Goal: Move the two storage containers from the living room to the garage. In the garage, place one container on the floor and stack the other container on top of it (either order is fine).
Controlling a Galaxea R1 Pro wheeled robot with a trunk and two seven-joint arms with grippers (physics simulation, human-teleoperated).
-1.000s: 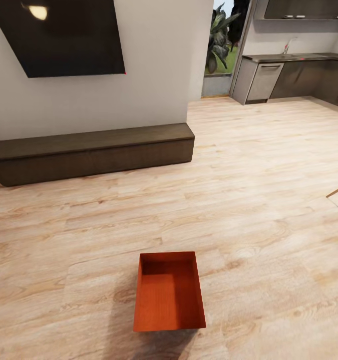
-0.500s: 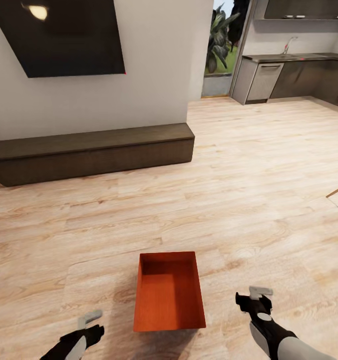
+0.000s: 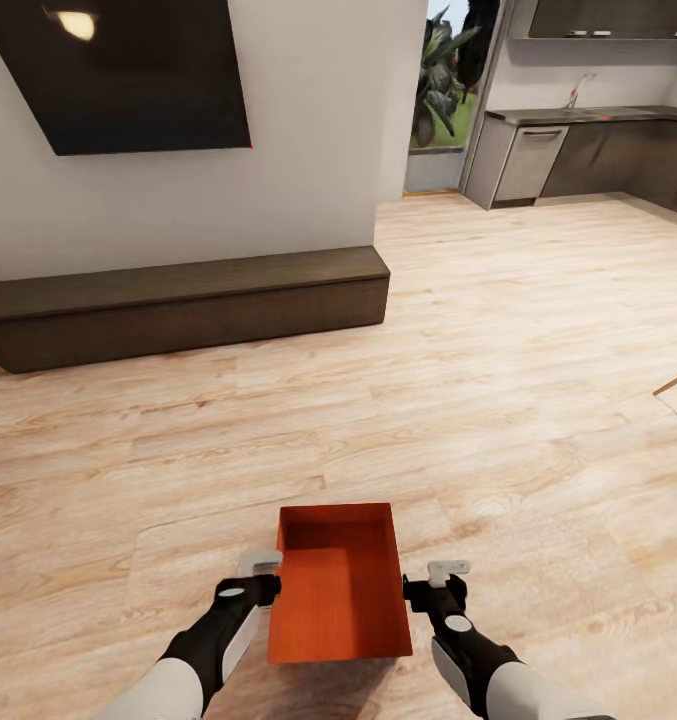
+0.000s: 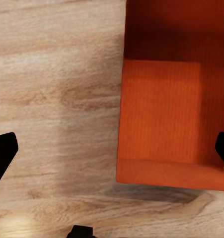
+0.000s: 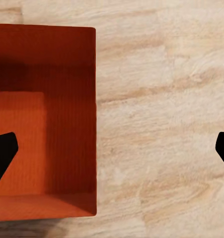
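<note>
From the head view, both arms have come in close. The left hand [image 3: 261,568] and the right hand [image 3: 443,577] now sit beside the long walls of the orange bin [image 3: 338,585] on the wood floor [image 3: 498,400], ready to lift.

The left wrist view looks down into the bin [image 4: 166,114]; this hand is wide open.

The right wrist view shows the bin [image 5: 42,119] too; that hand is wide open.

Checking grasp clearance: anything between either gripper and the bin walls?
Nothing visible. The left gripper and right gripper flank the storage container on the wood-plank floor, jaws open. Both wrist views show a wall between the fingertips, with bare floor outside it.
</note>
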